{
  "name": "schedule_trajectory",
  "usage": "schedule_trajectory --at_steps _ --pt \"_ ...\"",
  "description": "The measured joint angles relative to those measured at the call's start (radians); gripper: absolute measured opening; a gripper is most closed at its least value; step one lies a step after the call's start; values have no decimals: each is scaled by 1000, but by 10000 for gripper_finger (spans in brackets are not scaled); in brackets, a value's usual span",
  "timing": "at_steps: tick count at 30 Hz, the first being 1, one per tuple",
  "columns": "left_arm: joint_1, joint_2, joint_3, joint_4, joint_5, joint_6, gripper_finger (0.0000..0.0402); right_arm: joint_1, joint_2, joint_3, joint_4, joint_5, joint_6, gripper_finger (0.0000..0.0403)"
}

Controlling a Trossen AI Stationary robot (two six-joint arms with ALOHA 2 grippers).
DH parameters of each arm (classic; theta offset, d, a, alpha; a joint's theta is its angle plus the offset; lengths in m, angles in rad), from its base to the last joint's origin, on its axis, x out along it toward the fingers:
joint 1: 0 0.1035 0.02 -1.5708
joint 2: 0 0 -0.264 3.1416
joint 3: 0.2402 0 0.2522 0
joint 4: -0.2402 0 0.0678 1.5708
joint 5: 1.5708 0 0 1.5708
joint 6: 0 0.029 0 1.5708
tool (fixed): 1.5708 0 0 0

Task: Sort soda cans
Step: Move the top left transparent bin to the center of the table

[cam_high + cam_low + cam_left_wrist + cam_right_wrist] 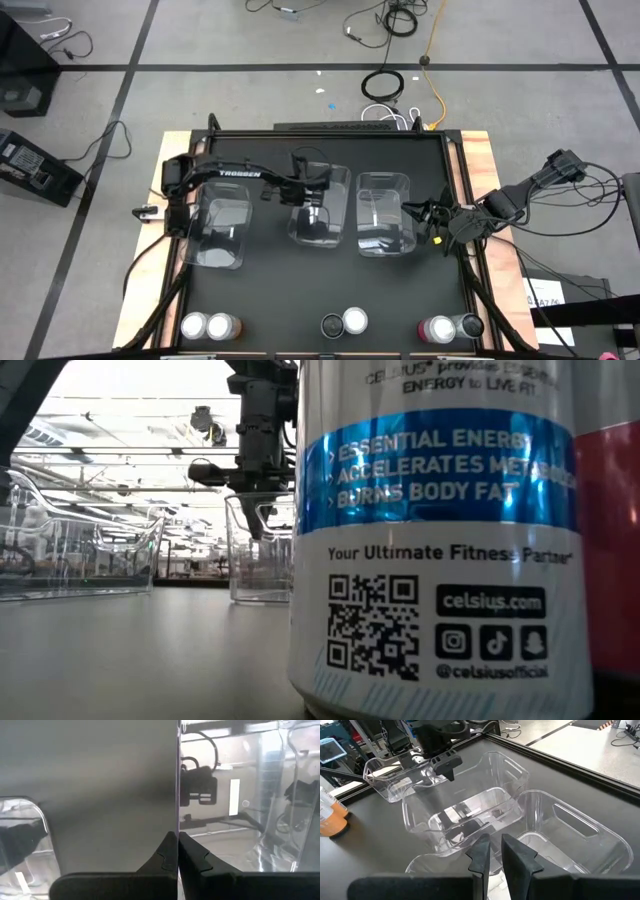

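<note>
The left gripper (pixel 312 212), fingers pressed together, holds the rim of the middle clear rectangular plastic bin (pixel 320 205); the right gripper (pixel 415 213), barely parted and empty, hovers beside the right-hand bin (pixel 385 212). Six silvery-topped soda cans (pixel 345 322) line the black table's (pixel 300 290) near edge.

A robotics lab: taped concrete floor (pixel 250 40) strewn with cables (pixel 395 20) beyond the left pincer (pixel 312 212), black bench (pixel 300 290).
</note>
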Motion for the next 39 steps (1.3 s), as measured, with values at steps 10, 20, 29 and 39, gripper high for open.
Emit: schedule_trajectory --at_steps 10,20,29,39 --pt "-65 0 0 0 -15 -113 1 0 0 0 0 -42 2 38" --pt "-116 1 -1 9 -20 -311 7 0 0 0 -1 -87 -24 38" --pt "-123 1 -1 28 -47 -332 13 0 -1 0 0 -133 -89 38" --pt "-122 2 -1 66 -74 -231 15 0 -6 0 0 -169 -146 38"
